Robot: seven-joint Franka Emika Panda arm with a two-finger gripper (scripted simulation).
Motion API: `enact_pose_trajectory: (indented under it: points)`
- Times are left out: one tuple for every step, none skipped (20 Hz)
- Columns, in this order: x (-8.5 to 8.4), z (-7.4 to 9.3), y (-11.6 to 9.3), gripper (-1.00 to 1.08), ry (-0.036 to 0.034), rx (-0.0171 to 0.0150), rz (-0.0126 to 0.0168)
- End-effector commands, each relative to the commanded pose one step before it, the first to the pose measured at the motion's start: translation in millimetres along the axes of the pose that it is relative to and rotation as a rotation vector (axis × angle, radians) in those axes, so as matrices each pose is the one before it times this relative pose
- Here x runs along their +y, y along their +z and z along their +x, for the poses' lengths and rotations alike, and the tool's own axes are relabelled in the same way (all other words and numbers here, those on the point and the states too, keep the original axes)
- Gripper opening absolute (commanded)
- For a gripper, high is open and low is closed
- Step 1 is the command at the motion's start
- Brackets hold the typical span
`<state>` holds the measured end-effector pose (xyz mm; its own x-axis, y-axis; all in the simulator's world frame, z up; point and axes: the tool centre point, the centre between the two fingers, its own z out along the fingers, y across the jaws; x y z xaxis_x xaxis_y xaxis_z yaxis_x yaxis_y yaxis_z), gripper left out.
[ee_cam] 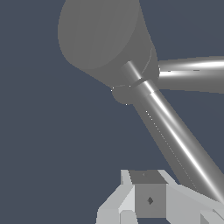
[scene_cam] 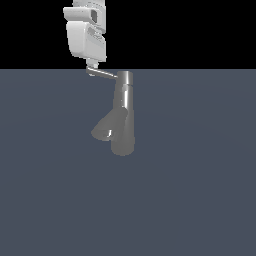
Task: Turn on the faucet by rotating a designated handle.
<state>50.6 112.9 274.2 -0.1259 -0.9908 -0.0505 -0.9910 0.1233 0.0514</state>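
Observation:
The faucet (scene_cam: 123, 112) is a grey upright column with a thick angled spout (scene_cam: 104, 129) low on the exterior view's left. The handle (scene_cam: 104, 74) is a thin grey rod sticking out from the column's top toward the exterior view's left. My gripper (scene_cam: 91, 65) hangs from above with its tips right at the rod's outer end, and it holds nothing. In the wrist view the faucet's thick body (ee_cam: 103, 39) fills the far part. The handle (ee_cam: 175, 135) runs from it to just beside my gripper (ee_cam: 148, 199). The fingers look shut together.
The faucet stands on a flat dark blue-grey floor (scene_cam: 200, 200) that stretches on every side. The arm's white wrist (scene_cam: 86, 30) rises straight above the handle's end. No other object shows.

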Motion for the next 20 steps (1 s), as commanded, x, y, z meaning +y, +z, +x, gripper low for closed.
enact_pose_trajectory:
  points:
    - [10.86, -7.99, 2.04, -1.00, -0.01312, 0.00069, -0.01307]
    - [-10.47, 11.00, -4.84, -1.00, 0.01799, -0.00085, 0.01749]
    - [2.48, 1.68, -0.76, -1.00, -0.00069, 0.00003, -0.00069]
    - [2.51, 1.81, -0.88, -1.00, -0.00049, 0.00002, -0.00049]
    - [2.50, 1.70, -0.78, -1.00, -0.00069, 0.00002, -0.00069]
    - [2.54, 1.83, -0.90, -1.00, -0.00049, 0.00002, -0.00049]
    - [2.53, 1.73, -0.79, -1.00, -0.00069, 0.00002, -0.00069]
    - [2.54, 1.74, -0.80, -1.00, -0.00069, 0.00002, -0.00069]
    - [2.63, 2.15, -1.19, -1.00, 0.00000, 0.00000, 0.00000]
    - [2.53, 1.53, -0.59, -1.00, -0.00110, 0.00003, -0.00109]
    - [2.58, 1.78, -0.82, -1.00, -0.00069, 0.00002, -0.00069]
    - [2.62, 1.90, -0.94, -1.00, -0.00049, 0.00001, -0.00048]
    - [2.61, 1.80, -0.83, -1.00, -0.00070, 0.00002, -0.00068]
    - [2.62, 1.81, -0.84, -1.00, -0.00070, 0.00002, -0.00068]
    - [2.63, 1.82, -0.85, -1.00, -0.00070, 0.00002, -0.00068]
    - [2.67, 1.94, -0.97, -1.00, -0.00049, 0.00001, -0.00048]
    - [2.66, 1.84, -0.86, -1.00, -0.00070, 0.00002, -0.00068]
    - [2.67, 1.85, -0.87, -1.00, -0.00070, 0.00002, -0.00068]
    - [2.69, 1.86, -0.88, -1.00, -0.00070, 0.00002, -0.00068]
    - [2.73, 1.99, -0.99, -1.00, -0.00049, 0.00001, -0.00048]
